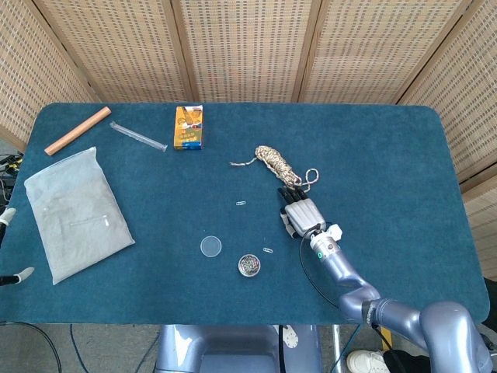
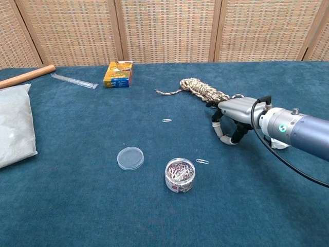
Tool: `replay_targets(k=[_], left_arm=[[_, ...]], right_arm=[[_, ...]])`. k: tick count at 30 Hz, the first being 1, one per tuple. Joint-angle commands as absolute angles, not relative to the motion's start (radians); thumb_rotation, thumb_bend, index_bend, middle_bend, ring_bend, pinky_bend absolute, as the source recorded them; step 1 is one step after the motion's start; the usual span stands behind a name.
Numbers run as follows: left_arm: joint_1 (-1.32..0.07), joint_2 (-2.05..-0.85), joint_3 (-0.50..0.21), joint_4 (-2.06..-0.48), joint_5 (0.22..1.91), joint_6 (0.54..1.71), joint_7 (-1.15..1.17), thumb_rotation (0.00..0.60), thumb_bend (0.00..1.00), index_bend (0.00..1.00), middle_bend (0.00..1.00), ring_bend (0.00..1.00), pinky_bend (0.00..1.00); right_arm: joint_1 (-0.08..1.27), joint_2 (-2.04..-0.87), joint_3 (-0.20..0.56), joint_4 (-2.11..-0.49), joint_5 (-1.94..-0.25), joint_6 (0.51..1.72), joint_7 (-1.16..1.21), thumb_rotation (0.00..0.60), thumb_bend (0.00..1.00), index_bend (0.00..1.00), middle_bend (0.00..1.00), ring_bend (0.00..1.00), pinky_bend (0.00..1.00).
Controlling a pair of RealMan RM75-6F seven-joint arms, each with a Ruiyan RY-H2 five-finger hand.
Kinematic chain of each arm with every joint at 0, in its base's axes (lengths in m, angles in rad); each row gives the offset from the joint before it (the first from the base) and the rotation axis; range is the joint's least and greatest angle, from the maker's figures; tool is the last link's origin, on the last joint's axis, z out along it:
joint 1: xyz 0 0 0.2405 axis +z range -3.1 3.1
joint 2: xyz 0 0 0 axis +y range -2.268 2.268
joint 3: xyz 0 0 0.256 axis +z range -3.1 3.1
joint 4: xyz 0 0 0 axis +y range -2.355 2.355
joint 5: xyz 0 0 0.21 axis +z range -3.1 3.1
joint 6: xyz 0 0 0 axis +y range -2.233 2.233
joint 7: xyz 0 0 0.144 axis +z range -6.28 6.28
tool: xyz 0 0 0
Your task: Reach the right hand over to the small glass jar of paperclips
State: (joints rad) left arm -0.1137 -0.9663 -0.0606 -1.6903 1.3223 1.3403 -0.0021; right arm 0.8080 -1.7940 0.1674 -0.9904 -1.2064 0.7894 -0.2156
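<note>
— Near the front middle of the dark blue felt-covered table, what's the target?

— It is the small round clear glass jar of paperclips, standing upright with no lid on. A tangle of coloured metal clips shows through its open mouth and its wall. Its flat clear plastic lid lies apart to its left, and one loose silver paperclip lies just beside it on the right.

— And the silver right hand?

— It rests on the cloth well apart from the jar, back and to the right of it, close to the coiled bundle of tan rope. It pinches a paperclip; the thumb and a finger curl downward with their tips meeting, palm toward the cloth.

— So which step is this?

— I'd judge the reach has hardly begun. The next move calls for carrying the hand toward the robot's left and front, keeping it high enough to clear the stray clip, and stopping over the jar without knocking it.

— The left hand?

— Only its fingertips are visible, at the far left edge of the head view.
</note>
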Motion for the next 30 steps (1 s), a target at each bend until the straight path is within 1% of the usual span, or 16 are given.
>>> replay_targets(k=[1, 5, 8, 13, 17, 20, 24, 30], left_arm=[[-0.114, -0.966, -0.060, -1.689, 1.322, 1.340, -0.003, 0.600, 0.00, 0.00, 0.00, 0.00, 0.00], [-0.113, -0.965, -0.060, -1.690, 1.324, 1.341, -0.007, 0.600, 0.00, 0.00, 0.00, 0.00, 0.00], [-0.113, -0.964, -0.060, -1.689, 1.326, 1.341, -0.010, 0.600, 0.00, 0.00, 0.00, 0.00, 0.00], [-0.113, -0.962, -0.059, -1.688, 1.331, 1.340, -0.016, 0.600, 0.00, 0.00, 0.00, 0.00, 0.00], [-0.113, -0.961, -0.057, -1.689, 1.336, 1.341, -0.018, 0.600, 0.00, 0.00, 0.00, 0.00, 0.00], [-0.113, -0.960, -0.055, -1.691, 1.338, 1.340, -0.019, 0.600, 0.00, 0.00, 0.00, 0.00, 0.00], [-0.109, -0.957, -0.055, -1.698, 1.344, 1.350, -0.019, 0.600, 0.00, 0.00, 0.00, 0.00, 0.00], [-0.107, -0.957, -0.053, -1.695, 1.346, 1.351, -0.025, 0.600, 0.00, 0.00, 0.00, 0.00, 0.00]], right_arm=[[0.807, -1.795, 0.167, -0.991, -1.213, 0.795, -0.211, 0.600, 0.43, 0.68, 0.00, 0.00, 0.00], [0.805, -1.785, 0.170, -1.008, -1.228, 0.813, -0.203, 0.600, 0.43, 0.69, 0.00, 0.00, 0.00], [0.801, -1.754, 0.176, -1.059, -1.251, 0.848, -0.195, 0.600, 0.43, 0.69, 0.00, 0.00, 0.00], [0.792, -1.666, 0.181, -1.219, -1.302, 0.898, -0.173, 0.600, 0.43, 0.69, 0.00, 0.00, 0.00], [0.790, -1.601, 0.166, -1.364, -1.352, 0.913, -0.164, 0.600, 0.43, 0.69, 0.00, 0.00, 0.00], [0.798, -1.573, 0.151, -1.437, -1.381, 0.905, -0.179, 0.600, 0.43, 0.70, 0.00, 0.00, 0.00], [0.822, -1.583, 0.146, -1.514, -1.390, 0.884, -0.215, 0.600, 0.43, 0.70, 0.00, 0.00, 0.00], [0.842, -1.639, 0.137, -1.513, -1.354, 0.859, -0.293, 0.600, 0.43, 0.70, 0.00, 0.00, 0.00]])
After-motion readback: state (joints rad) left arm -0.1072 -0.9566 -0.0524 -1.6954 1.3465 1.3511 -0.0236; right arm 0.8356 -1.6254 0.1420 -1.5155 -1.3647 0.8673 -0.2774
